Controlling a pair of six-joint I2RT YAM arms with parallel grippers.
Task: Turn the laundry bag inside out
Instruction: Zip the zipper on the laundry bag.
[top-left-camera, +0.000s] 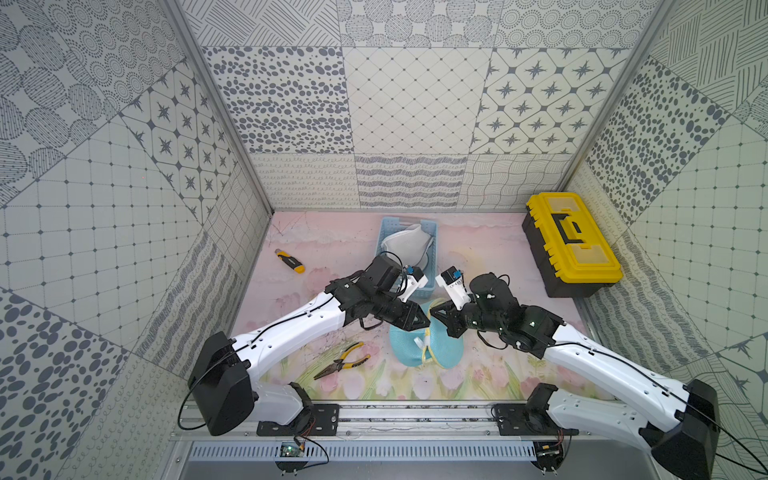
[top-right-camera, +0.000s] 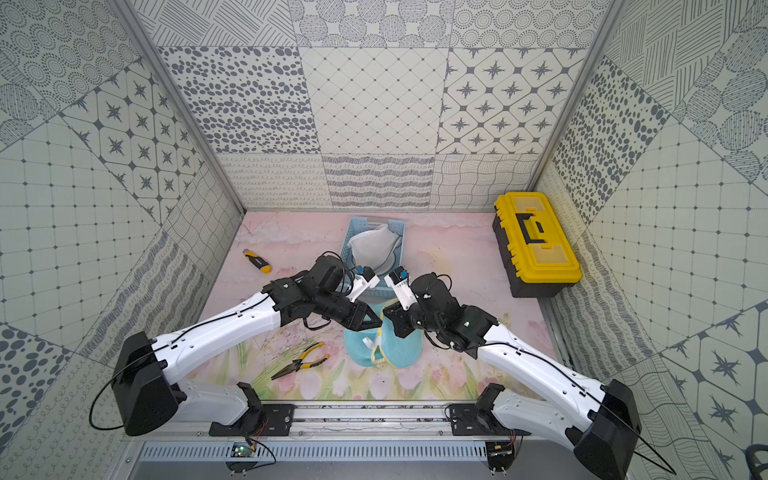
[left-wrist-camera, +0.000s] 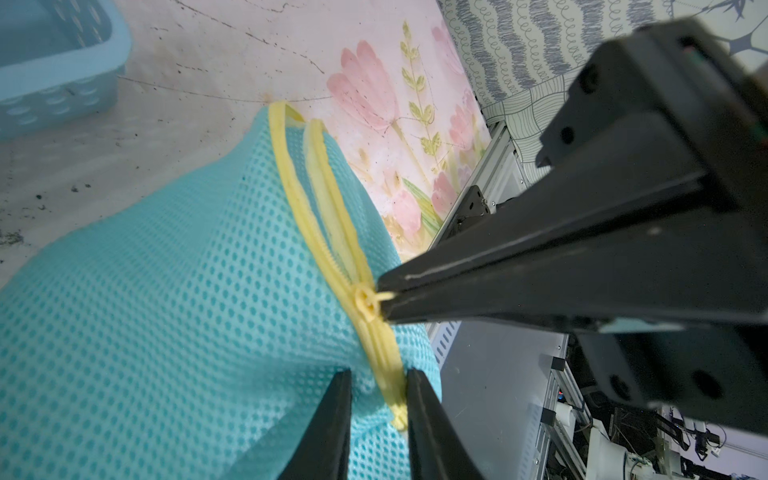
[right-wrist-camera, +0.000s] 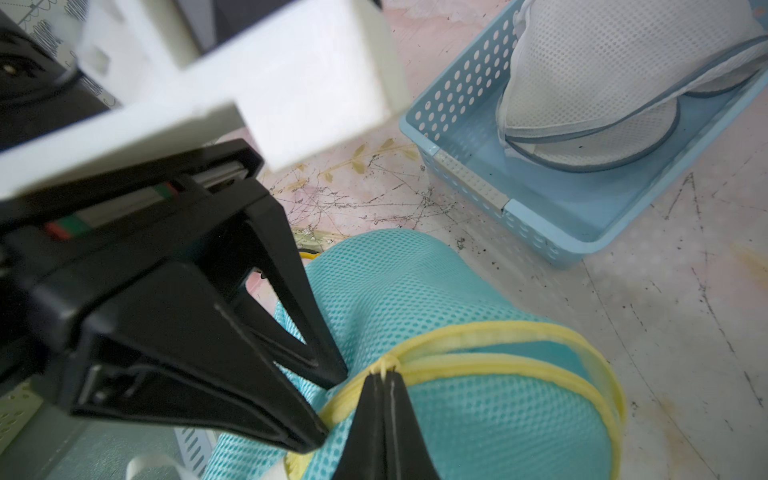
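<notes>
Your right gripper (right-wrist-camera: 384, 376) pinches the zipper pull (left-wrist-camera: 368, 305); left gripper (left-wrist-camera: 376, 384), slightly open, straddles the soft, limp laundry bag (left-wrist-camera: 187, 291); grip beside the zipper.

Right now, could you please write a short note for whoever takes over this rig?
Right gripper: shut on the zipper pull of the laundry bag.
Left gripper: slightly open, astride the yellow zipper and mesh just past the pull; grip not confirmed.
Bag: turquoise mesh, mid-table, in front of the blue basket.
Done: zipper partly open.
Left: finish unzipping, then turn the bag inside out.
</notes>
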